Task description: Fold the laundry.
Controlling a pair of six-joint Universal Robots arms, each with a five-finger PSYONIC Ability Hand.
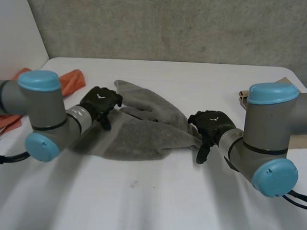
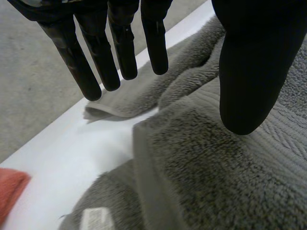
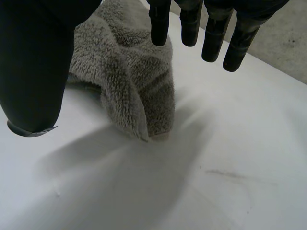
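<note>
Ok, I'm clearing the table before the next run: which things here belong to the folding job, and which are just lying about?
In the job:
- grey towel, crumpled between the hands
- left hand, open over one towel edge
- right hand, open over the opposite corner

Lying about:
- orange cloth, untouched, possibly later laundry
- brown folded cloth, possibly later laundry too

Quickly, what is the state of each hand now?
Left hand: open, over the grey towel.
Right hand: open, holding nothing.
</note>
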